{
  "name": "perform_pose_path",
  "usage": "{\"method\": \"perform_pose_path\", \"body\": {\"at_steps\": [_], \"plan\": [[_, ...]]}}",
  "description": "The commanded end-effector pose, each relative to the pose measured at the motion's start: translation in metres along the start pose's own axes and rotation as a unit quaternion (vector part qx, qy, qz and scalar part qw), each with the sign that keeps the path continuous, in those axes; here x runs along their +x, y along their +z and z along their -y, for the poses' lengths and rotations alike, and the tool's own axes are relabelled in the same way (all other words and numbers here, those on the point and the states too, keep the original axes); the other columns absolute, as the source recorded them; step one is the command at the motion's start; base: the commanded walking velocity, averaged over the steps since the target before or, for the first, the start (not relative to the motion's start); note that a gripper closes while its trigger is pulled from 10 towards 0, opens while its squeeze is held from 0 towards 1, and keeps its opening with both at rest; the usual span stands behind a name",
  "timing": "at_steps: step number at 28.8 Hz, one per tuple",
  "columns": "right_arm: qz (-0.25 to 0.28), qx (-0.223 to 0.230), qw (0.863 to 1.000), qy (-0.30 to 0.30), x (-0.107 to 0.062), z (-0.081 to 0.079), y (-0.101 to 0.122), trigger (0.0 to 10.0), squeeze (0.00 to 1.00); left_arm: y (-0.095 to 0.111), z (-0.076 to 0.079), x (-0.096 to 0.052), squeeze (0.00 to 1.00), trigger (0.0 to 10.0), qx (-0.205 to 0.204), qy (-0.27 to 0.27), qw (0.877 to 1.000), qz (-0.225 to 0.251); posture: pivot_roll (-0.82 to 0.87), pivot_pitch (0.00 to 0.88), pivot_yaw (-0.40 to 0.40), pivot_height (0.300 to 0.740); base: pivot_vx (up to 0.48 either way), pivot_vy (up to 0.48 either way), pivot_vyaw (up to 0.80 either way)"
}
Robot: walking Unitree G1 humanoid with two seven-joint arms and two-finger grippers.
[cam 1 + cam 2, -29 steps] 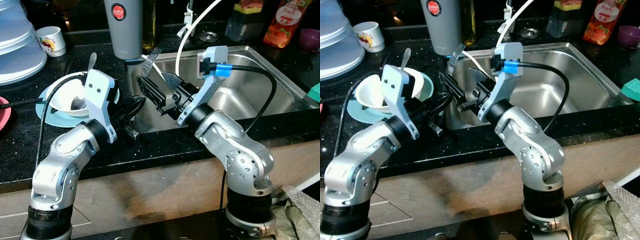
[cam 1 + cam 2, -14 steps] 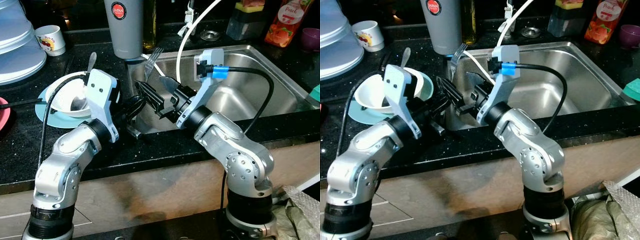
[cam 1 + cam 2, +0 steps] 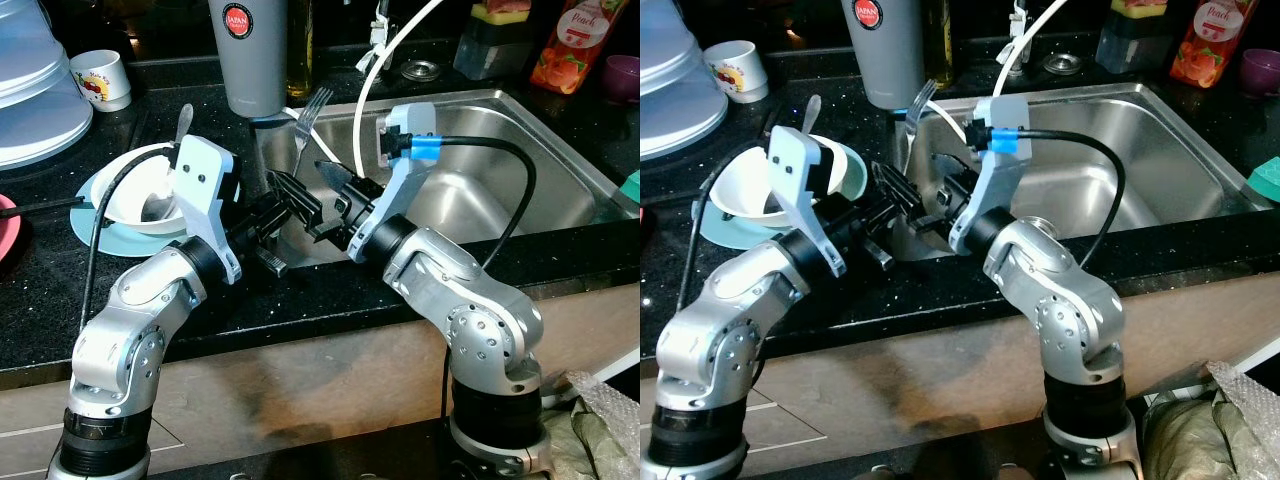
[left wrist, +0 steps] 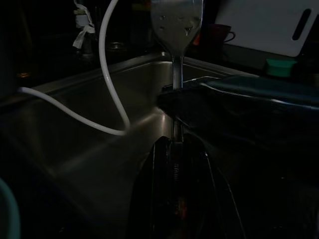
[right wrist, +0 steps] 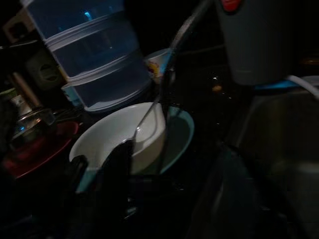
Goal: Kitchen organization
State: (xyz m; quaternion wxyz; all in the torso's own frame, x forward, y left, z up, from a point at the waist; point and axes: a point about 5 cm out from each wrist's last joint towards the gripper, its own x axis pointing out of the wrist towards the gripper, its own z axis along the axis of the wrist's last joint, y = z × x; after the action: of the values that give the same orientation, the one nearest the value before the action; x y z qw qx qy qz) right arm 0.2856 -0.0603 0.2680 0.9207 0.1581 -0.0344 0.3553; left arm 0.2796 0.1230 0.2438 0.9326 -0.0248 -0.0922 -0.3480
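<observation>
A silver fork (image 3: 311, 108) stands nearly upright over the sink's left rim, tines up. Its handle runs down into my left gripper (image 3: 280, 208), which is shut on it; in the left wrist view the fork (image 4: 176, 30) rises straight out from between the dark fingers. My right gripper (image 3: 302, 180) reaches in from the sink side and stands open. One of its fingers (image 4: 239, 94) crosses close in front of the fork handle, and I cannot tell whether it touches. A white bowl (image 3: 135, 200) holding a spoon (image 3: 183, 122) sits on a teal plate (image 3: 90, 222) left of the grippers.
The steel sink (image 3: 520, 135) lies to the right, with a white hose (image 3: 375, 75) looping into it. A grey tumbler (image 3: 247, 50), a mug (image 3: 101, 80) and stacked clear containers (image 3: 30, 95) stand behind. A juice bottle (image 3: 570, 45) is at the back right.
My right gripper has dipped slightly, still close to the left gripper. The fork has tipped a little more upright in the left gripper.
</observation>
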Motion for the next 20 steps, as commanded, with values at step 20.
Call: {"method": "perform_pose_path", "body": {"at_steps": [20], "plan": [[0.011, 0.027, 0.999, -0.027, -0.0003, 0.0094, 0.0019, 0.0, 0.0, 0.0018, 0.0041, -0.0003, 0.0, 0.0, 0.002, -0.023, 1.0, 0.005, 0.01, 0.096, 0.03, 0.74, 0.0, 0.0, 0.0]]}}
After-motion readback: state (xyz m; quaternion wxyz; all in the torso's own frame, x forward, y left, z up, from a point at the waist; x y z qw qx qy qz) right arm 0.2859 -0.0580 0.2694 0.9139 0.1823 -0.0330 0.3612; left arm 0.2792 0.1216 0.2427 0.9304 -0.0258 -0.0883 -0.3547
